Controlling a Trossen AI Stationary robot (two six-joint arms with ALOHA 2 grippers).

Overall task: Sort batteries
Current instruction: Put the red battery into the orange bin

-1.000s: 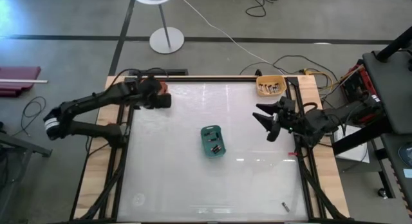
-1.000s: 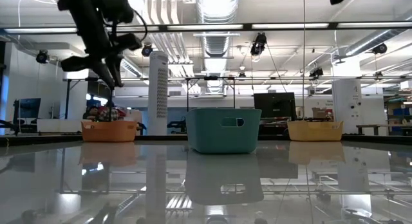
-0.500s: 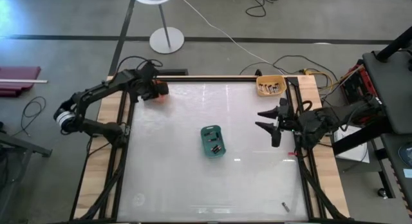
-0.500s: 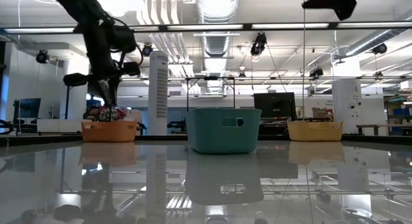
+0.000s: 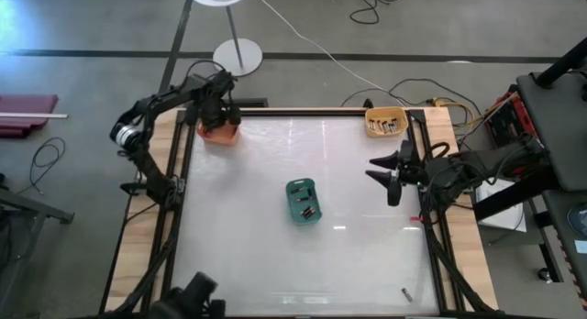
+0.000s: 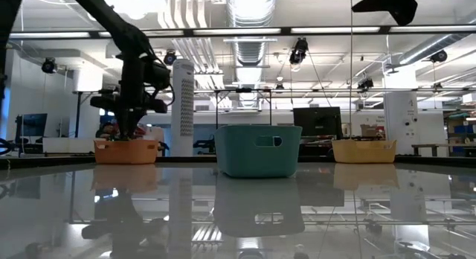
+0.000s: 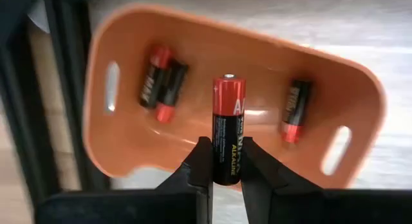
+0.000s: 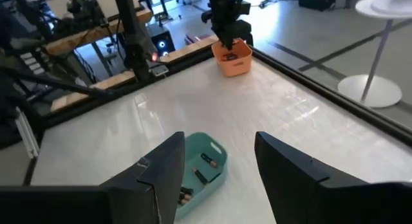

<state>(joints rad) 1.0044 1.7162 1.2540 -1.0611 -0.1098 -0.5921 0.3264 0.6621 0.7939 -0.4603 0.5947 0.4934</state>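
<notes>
Left jaws (image 7: 224,166) gripping battery (image 7: 228,129), over orange bin (image 7: 129,147)

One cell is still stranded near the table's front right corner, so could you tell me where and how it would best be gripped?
The loose battery lies flat and alone on the glass table, so I would probably come straight down from above and close on the middle of its barrel, jaws across its short width. The right gripper, open and idle at that side, looks the nearer one.

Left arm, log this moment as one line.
left gripper: shut on battery | above orange bin | right gripper: open, waiting at right edge
</notes>
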